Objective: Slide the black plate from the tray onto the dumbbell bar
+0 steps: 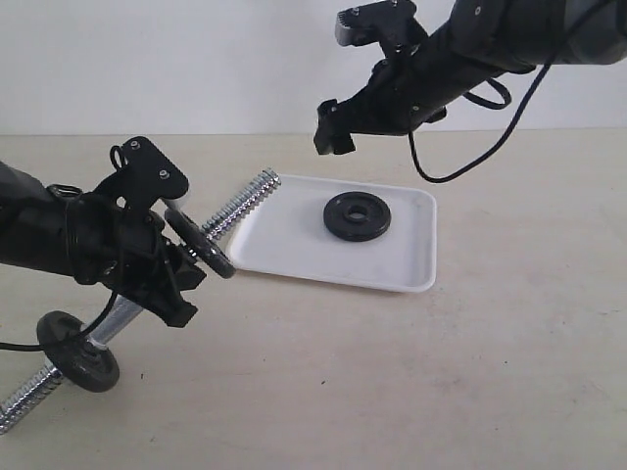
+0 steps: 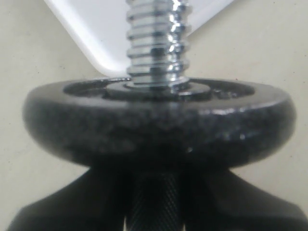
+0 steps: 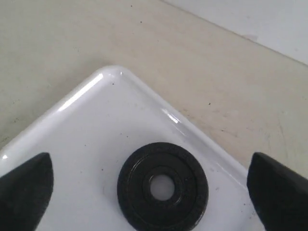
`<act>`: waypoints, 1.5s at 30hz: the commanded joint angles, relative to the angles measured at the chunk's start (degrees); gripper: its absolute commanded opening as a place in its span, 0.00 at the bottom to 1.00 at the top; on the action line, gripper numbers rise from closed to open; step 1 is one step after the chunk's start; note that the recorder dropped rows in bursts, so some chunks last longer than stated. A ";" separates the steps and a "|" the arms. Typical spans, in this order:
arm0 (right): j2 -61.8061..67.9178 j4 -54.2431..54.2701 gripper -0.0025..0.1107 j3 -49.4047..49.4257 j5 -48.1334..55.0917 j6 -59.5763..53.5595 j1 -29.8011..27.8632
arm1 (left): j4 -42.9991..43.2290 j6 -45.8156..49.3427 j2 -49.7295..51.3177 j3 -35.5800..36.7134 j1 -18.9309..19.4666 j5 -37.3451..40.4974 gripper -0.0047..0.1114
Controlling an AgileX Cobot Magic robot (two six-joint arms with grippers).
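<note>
Weight disc: the black plate [image 1: 358, 216] is lying flat on the white tray [image 1: 294, 240]. Right gripper [image 1: 331, 132] is hovering above it, jaws wide open. Left gripper [image 1: 171, 279] is clamping the dumbbell bar [image 1: 240, 204], which is carrying two similar discs [image 1: 201, 247].

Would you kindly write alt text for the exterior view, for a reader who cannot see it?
The left gripper grips a dumbbell bar that carries two black plates. A third black plate lies on the white tray beside the bar's threaded end, with the open right gripper above it.
</note>
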 commanded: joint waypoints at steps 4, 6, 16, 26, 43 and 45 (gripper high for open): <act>4.99 -3.79 0.94 -3.47 8.51 10.35 -0.01 | -1.64 0.70 -2.70 -1.71 0.00 -2.35 0.08; 6.76 -5.82 0.94 -4.91 11.29 12.75 -0.01 | -1.64 0.70 -2.70 -1.71 0.00 -2.22 0.08; 12.69 -13.72 0.94 -15.22 21.90 19.05 -0.01 | -1.64 0.70 -2.70 -1.71 0.00 -1.96 0.08; 15.60 -13.59 0.94 -17.75 24.04 19.21 0.08 | -1.64 0.44 -2.70 -1.71 0.00 -1.96 0.08; 20.85 -22.60 0.94 -23.53 24.82 27.86 3.66 | -2.83 0.44 -2.70 -1.71 0.00 -1.70 0.08; 21.76 -25.47 0.94 -25.65 27.32 28.39 3.36 | -2.83 0.44 -2.70 -1.71 0.00 -1.29 0.08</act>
